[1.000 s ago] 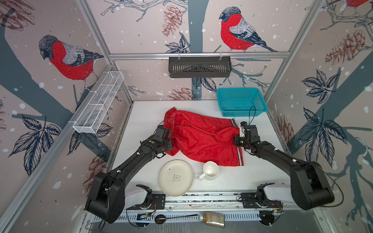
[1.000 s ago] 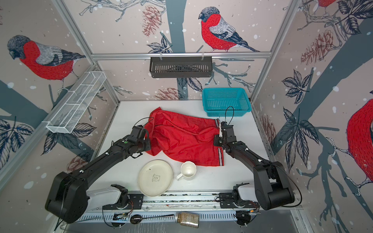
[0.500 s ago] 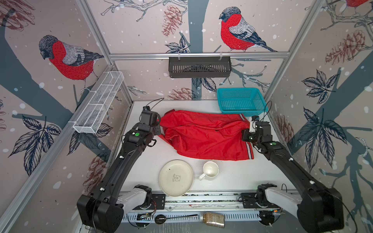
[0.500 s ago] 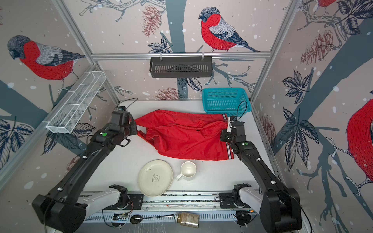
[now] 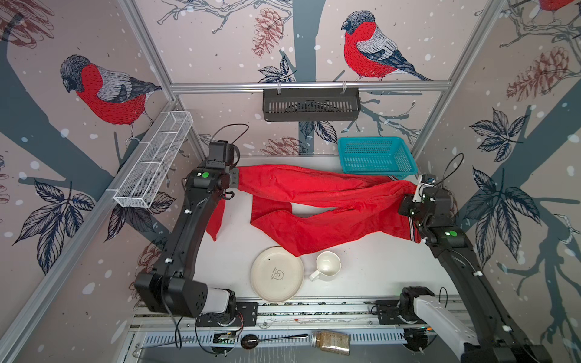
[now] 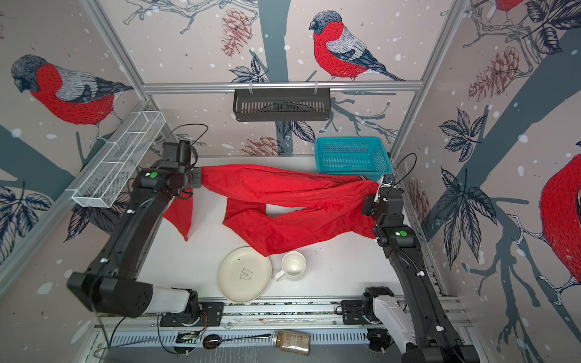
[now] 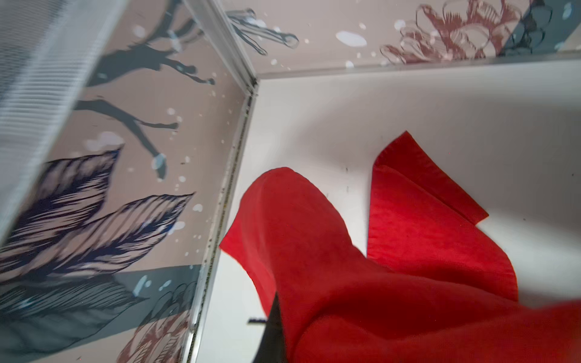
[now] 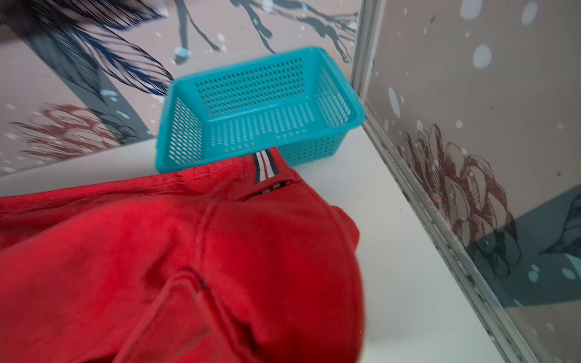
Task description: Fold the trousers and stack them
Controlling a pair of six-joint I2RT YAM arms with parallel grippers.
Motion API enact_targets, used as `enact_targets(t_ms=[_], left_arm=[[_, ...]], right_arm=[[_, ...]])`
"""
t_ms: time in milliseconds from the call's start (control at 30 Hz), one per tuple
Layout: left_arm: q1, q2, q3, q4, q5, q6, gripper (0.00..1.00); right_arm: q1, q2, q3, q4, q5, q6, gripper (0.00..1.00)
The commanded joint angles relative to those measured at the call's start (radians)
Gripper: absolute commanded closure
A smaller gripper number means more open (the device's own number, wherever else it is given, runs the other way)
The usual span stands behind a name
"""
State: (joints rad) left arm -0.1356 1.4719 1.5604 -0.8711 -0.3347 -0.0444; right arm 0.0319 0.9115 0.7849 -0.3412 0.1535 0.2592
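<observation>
Top views: trousers span the gap between the two sets of jaws. The long axis runs straight from left jaws to right jaws, across the desk.
- Left jaws are pressed together on one leg's end. The cloth comes straight out of them toward the right jaws. A short flap hangs below them, beside the left arm.
- Right jaws are buried in bunched cloth at the waist end (jaws themselves hidden, but the cloth gathers and hangs from there, so I read it as a pinch). The striped band drops just below them.
- The held leg is off the desk and close to taut. The second leg sags onto the desk below the span, its lowest edge reaching the plate rim, just beside the mug.
- The teal basket sits beyond the span, near the right jaws.

Left wrist: trousers crowd right up to the jaws, flap hanging over bare desk. Jaws not visible.

Right wrist: the waist is bunched right at the jaws. The band is against or just beside the basket; I can't tell which. Jaws not visible.

Read: each arm owns one end, so the fold turns on carrying one end toward the other along that axis. The loose second leg may drag the plate or mug.
</observation>
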Motion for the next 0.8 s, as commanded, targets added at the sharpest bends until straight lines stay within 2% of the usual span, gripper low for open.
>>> enact_targets(t_ms=[0,133,267,367,433,500,567,633,733,767], left_arm=[[0.002,0.107,-0.003,0.073,0.199,0.021,1.00],[-0.015,0.299,0.047,0.100,0.311,0.021,0.99],[-0.065,0.522,0.207,0.013,0.295,0.049,0.97],[-0.091,0.615,0.272,0.014,0.313,0.040,0.95],[-0.105,0.662,0.308,0.022,0.316,0.041,0.88],[-0.109,0.715,0.358,-0.001,0.328,0.047,0.83],[-0.109,0.753,0.392,-0.024,0.335,0.053,0.78],[-0.108,0.755,0.400,-0.032,0.315,0.060,0.67],[-0.097,0.705,0.391,-0.038,0.282,0.066,0.43],[-0.092,0.686,0.391,-0.046,0.280,0.067,0.39]], right_arm=[[-0.039,0.045,-0.049,0.043,0.070,0.041,0.94],[-0.071,0.050,-0.155,0.127,0.064,0.086,0.91],[-0.112,0.076,-0.232,0.197,0.043,0.095,0.89],[-0.144,0.105,-0.246,0.215,0.041,0.093,0.85],[-0.163,0.134,-0.246,0.234,0.024,0.094,0.75],[-0.172,0.173,-0.235,0.231,-0.002,0.091,0.56],[-0.175,0.199,-0.221,0.215,-0.023,0.083,0.42],[-0.183,0.178,-0.202,0.185,-0.052,0.079,0.33],[-0.189,0.082,-0.135,0.125,-0.107,0.066,0.25],[-0.190,0.057,-0.110,0.115,-0.132,0.055,0.22]])
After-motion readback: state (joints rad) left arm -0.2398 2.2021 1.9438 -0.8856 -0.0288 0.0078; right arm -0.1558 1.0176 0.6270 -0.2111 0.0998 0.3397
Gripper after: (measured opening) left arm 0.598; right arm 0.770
